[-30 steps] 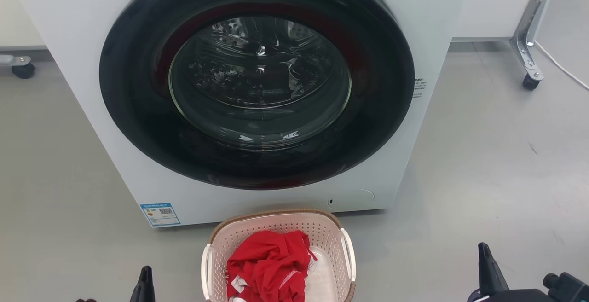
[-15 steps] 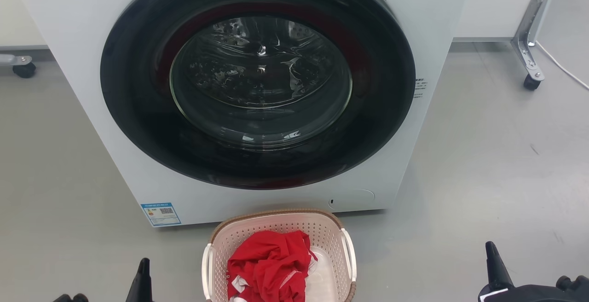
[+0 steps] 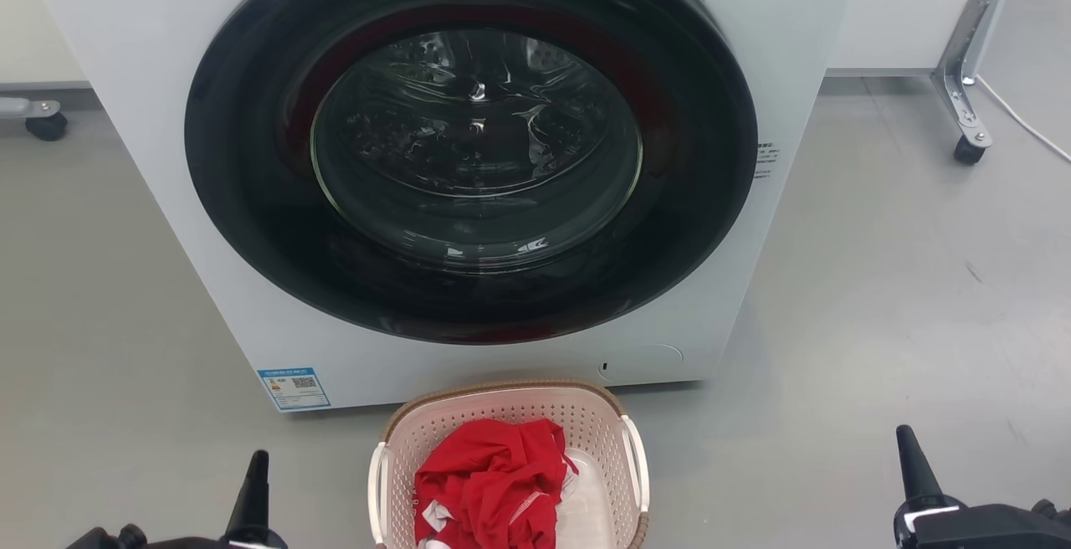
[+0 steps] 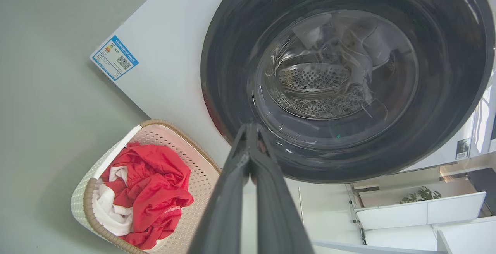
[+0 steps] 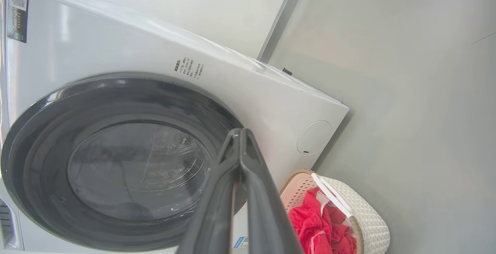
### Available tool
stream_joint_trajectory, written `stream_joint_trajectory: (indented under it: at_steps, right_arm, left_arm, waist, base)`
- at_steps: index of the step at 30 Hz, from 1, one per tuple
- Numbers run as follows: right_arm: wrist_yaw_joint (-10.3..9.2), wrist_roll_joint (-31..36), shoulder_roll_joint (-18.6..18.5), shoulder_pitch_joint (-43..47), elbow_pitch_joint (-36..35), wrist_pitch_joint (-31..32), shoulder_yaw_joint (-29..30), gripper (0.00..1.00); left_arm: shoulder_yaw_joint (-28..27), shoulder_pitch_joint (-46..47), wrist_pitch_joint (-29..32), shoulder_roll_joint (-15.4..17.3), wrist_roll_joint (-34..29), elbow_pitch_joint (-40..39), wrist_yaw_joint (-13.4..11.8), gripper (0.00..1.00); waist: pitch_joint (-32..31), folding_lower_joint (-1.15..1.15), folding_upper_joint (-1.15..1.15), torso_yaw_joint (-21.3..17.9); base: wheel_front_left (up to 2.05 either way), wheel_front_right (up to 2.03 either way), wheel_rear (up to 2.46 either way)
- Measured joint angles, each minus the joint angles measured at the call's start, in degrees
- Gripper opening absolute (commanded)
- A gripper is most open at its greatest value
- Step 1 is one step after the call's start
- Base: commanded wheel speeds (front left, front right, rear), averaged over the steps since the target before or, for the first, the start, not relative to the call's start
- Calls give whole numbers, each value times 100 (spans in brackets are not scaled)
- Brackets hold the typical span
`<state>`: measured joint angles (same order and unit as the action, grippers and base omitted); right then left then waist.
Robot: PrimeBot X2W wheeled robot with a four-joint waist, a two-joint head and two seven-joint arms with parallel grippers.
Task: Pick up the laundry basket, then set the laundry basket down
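Observation:
The cream laundry basket [image 3: 468, 419] with a brown woven-look rim and white side handles stands on the floor before the washing machine, holding red and white clothes [image 3: 489, 486]. It also appears in the left wrist view, the basket [image 4: 201, 176] at lower left, and in the right wrist view, the basket [image 5: 372, 219] at lower right. My left gripper [image 3: 255, 469] rises at the lower left, well left of the basket, shut and empty [image 4: 250, 128]. My right gripper [image 3: 908, 444] rises at the lower right, far from the basket, shut and empty [image 5: 240, 132].
A white front-loading washing machine [image 3: 125, 72] with a closed dark round door [image 3: 473, 143] stands right behind the basket. A metal leg on a caster [image 3: 966, 147] is at the far right, another caster [image 3: 46, 124] at far left. Grey floor [image 3: 878, 298] lies on both sides.
Both grippers have risen a little higher into the head view and spread slightly outward. The basket and machine have not moved.

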<state>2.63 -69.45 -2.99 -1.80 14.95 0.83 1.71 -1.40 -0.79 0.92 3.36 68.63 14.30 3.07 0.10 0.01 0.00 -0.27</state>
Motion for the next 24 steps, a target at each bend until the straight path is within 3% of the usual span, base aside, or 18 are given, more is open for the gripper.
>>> stream_joint_trajectory:
  at_steps: [24]
  right_arm:
    - [354,-1876,38,-252,190,476,505,0]
  left_arm:
    - [-338,416,481,-73,1924,215,353,0]
  waist:
    - [0,-1,0,23]
  base:
    - [0,0,0]
